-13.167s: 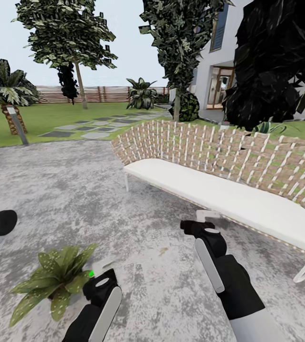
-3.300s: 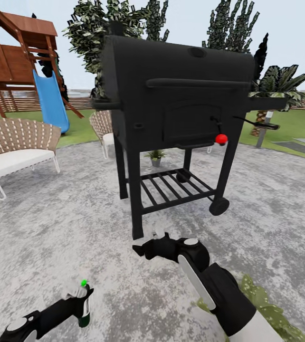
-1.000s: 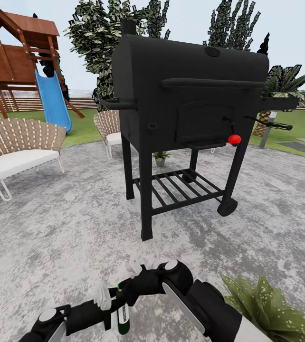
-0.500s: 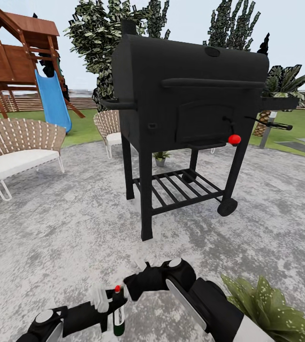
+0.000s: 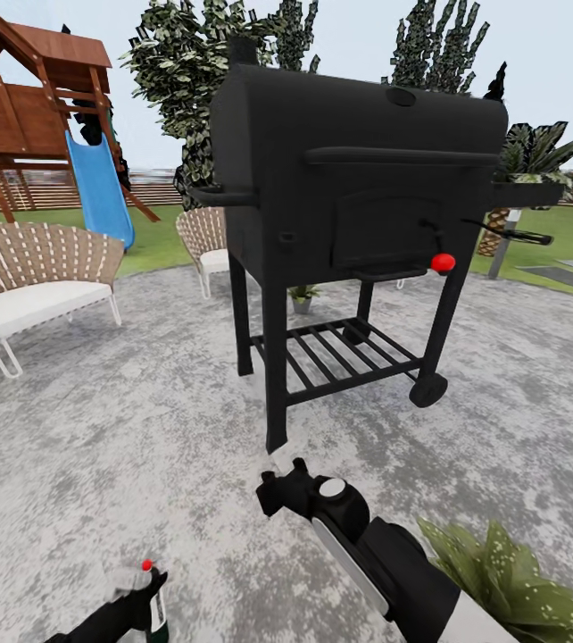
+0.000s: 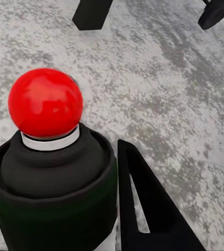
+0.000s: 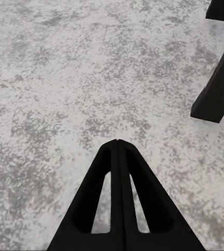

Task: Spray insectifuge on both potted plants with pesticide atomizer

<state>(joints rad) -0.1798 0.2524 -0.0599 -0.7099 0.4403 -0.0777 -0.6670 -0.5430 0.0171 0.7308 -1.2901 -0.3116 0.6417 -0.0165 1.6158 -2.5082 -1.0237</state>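
My left gripper (image 5: 139, 597) is shut on the pesticide atomizer (image 5: 151, 603), low at the head view's bottom left; the bottle is dark green with a white label and a red tip. The left wrist view looks down on the atomizer (image 6: 54, 178) with one finger (image 6: 143, 204) tight against its side. My right gripper (image 5: 273, 487) is shut and holds nothing, its fingers (image 7: 117, 204) pressed together above the stone. One potted plant (image 5: 510, 580) with speckled leaves sits at the bottom right beside my right arm. The other potted plant (image 5: 302, 297) stands behind the grill.
A tall black grill (image 5: 358, 232) on legs stands in the middle of the grey stone patio (image 5: 99, 429). White-cushioned wicker seats (image 5: 32, 286) are to the left, with a wooden play set and blue slide (image 5: 99, 192) behind. Lawn and fence lie beyond.
My left gripper has carried the atomizer left and down, away from the right gripper. My right gripper has moved slightly forward and up. The camera has barely shifted.
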